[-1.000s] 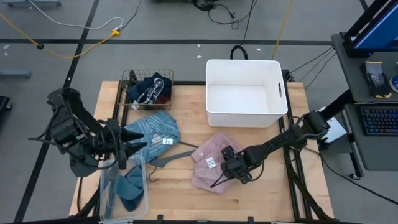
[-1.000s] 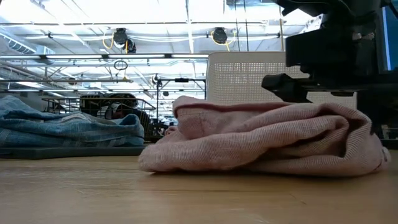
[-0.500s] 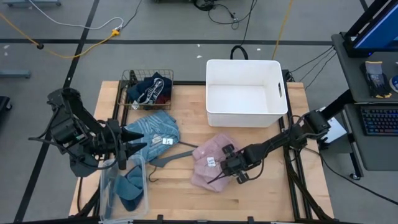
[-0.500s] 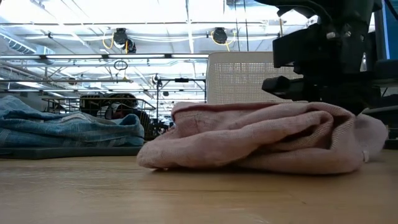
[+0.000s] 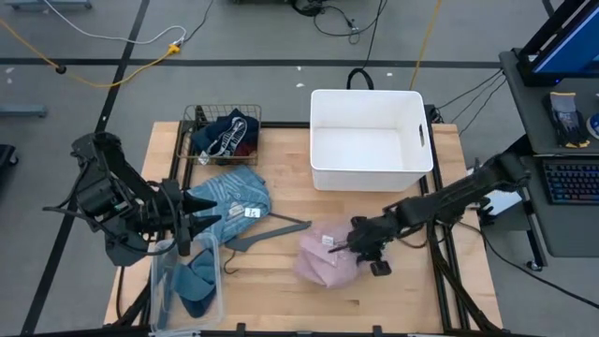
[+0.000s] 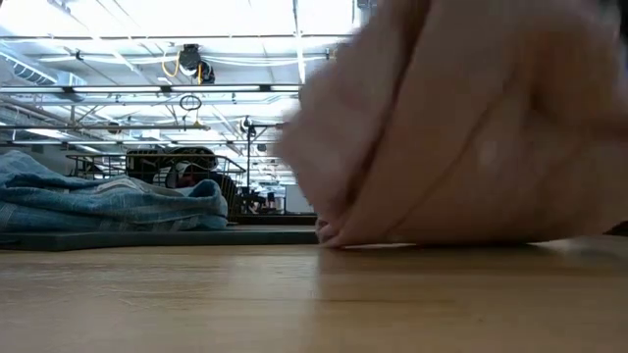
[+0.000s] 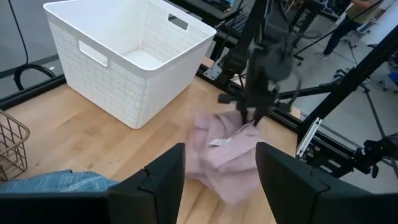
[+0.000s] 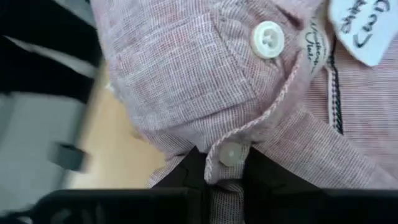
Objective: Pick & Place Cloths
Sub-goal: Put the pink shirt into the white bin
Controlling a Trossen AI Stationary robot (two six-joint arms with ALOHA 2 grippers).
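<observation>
From above, the right gripper [image 5: 358, 245] has its fingers pinched on the pink checked cloth [image 5: 328, 259], which bunches up near the desk's [image 5: 412, 300] front edge, right of the middle. The white bin [image 5: 370, 139] stands at the far edge. The light blue denim cloth [image 5: 227, 195] lies left of centre with the grey hanger [image 5: 270, 230] just beside it, and dark cloths fill the wire basket [image 5: 221, 134] at the far left corner. The left gripper [image 5: 201, 225] waits at the left edge over a clear tub [image 5: 187, 281] holding a teal cloth [image 5: 195, 281]; its jaws stand apart.

At table height, the pink cloth [image 6: 461, 127] looms large, its lower fold touching the wood, with denim [image 6: 108, 201] off behind.

The left wrist camera shows its own fingers [image 7: 163, 180] spread wide, the pink cloth [image 7: 227, 158] gripped by the other arm.

The right wrist camera shows dark fingertips [image 8: 186, 171] closed on the buttoned fabric [image 8: 205, 81].
</observation>
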